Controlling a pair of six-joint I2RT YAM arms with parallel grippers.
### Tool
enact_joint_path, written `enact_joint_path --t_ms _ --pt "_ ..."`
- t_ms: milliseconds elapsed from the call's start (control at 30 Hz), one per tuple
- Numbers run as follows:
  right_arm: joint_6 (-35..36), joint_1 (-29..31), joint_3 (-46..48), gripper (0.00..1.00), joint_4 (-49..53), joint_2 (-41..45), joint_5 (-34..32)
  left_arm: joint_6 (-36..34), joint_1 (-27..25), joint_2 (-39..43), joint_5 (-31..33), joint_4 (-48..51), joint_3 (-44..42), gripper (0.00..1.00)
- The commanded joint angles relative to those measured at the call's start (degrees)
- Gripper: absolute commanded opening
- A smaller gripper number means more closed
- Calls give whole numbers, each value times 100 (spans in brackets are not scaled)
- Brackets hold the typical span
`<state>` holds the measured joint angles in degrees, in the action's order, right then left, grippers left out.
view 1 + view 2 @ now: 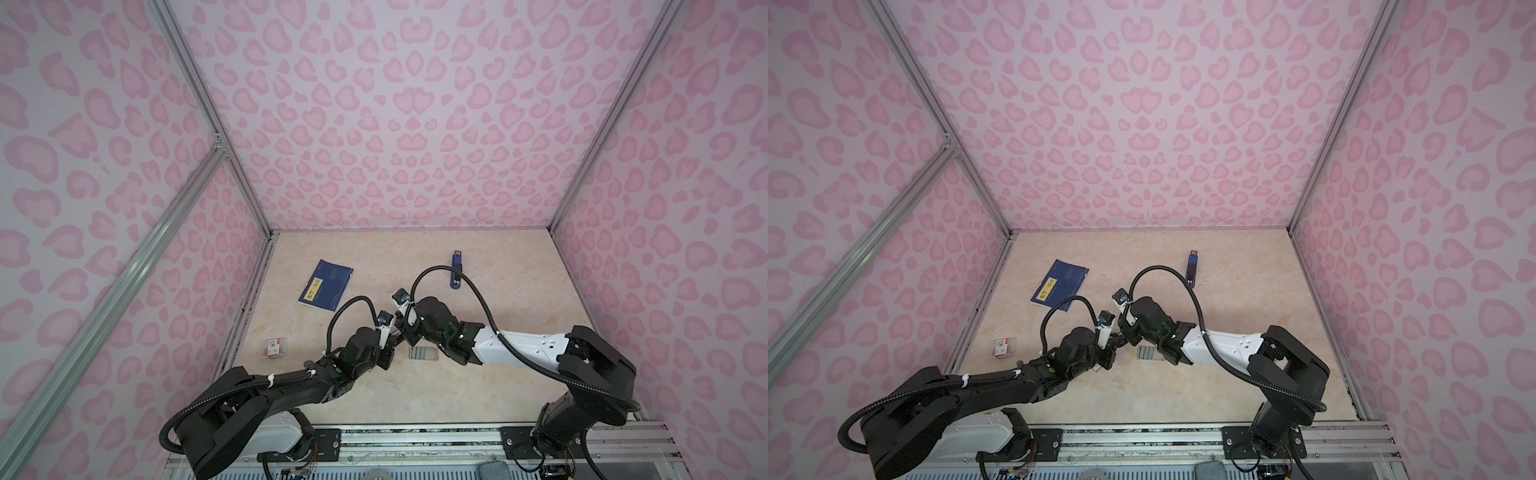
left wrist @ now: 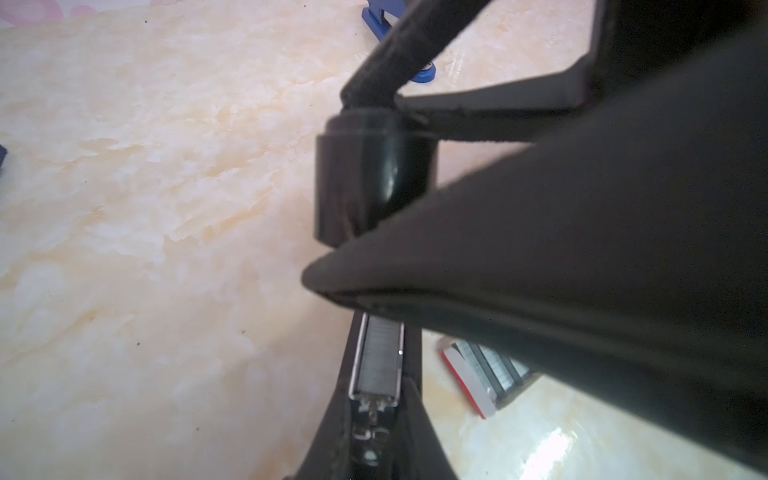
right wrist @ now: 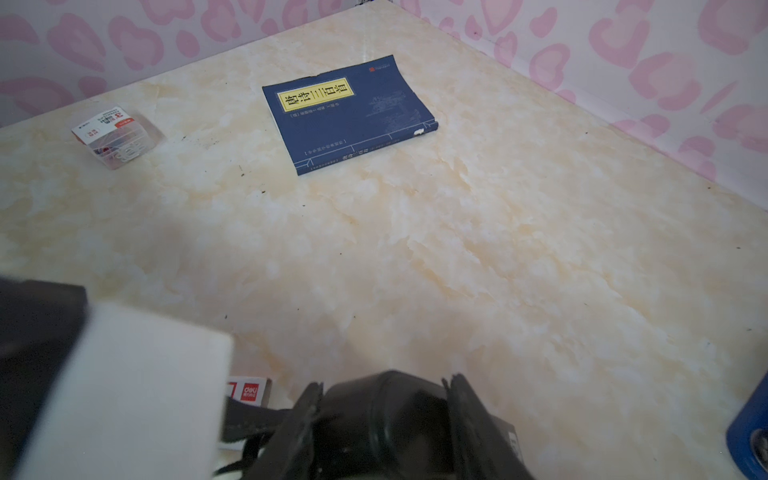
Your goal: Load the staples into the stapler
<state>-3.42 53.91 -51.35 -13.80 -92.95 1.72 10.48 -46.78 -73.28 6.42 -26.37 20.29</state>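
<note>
From over the table (image 1: 478, 386) the two pincers meet nose to nose, and in both top views the arms hide what is between them. The left wrist view gives it away. The left pincer (image 1: 392, 344) is clamped on the body of a black stapler (image 2: 372, 183) that is swung open, and a strip of staples (image 2: 379, 361) lies in its channel just past that pincer's finger. The right wrist view shows the right pincer (image 3: 384, 390) with a finger on either side of the stapler's lid end. That edge is so blurred that I can't tell whether they press it. The spare staples (image 1: 422, 353), a ribbed grey pack, lie on the table beside the right pincer's wrist, near the left pincer's tip. The right wrist view shows a red-and-white box (image 3: 247, 392) close beside the right pincer. By my count there are two staplers: the black one, and a blue stapler (image 1: 456, 272) well beyond the right pincer. There is one blue book (image 1: 326, 284) beyond the left pincer, and one clear box of paper clips (image 1: 276, 347) well out to that pincer's outer side.
</note>
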Motion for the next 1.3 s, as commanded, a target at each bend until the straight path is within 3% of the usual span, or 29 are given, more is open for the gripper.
enact_joint_path --t_ms 0,267,533,700,867,1067,1267 --pt "-521 94 -43 48 -290 -22 1067 -65 -4 29 -114 -396 111 11" --pt "-572 75 38 50 -350 51 923 -98 1 111 33 -330 120 10" --pt "-795 -453 617 50 -475 531 744 -153 -6 25 918 -475 17 11" --pt "-962 -886 1011 50 -464 924 659 -237 -2 -641 1501 -687 269 11" --pt "-1113 -1195 1305 50 -418 1135 613 -235 -6 -1585 1695 -735 783 12" --pt "-1192 -1310 1469 50 -322 1281 552 12 -2 -2176 1601 -578 1139 19" --pt "-1205 -1433 1488 51 -259 1348 566 220 -15 -2005 1454 -228 1120 33"
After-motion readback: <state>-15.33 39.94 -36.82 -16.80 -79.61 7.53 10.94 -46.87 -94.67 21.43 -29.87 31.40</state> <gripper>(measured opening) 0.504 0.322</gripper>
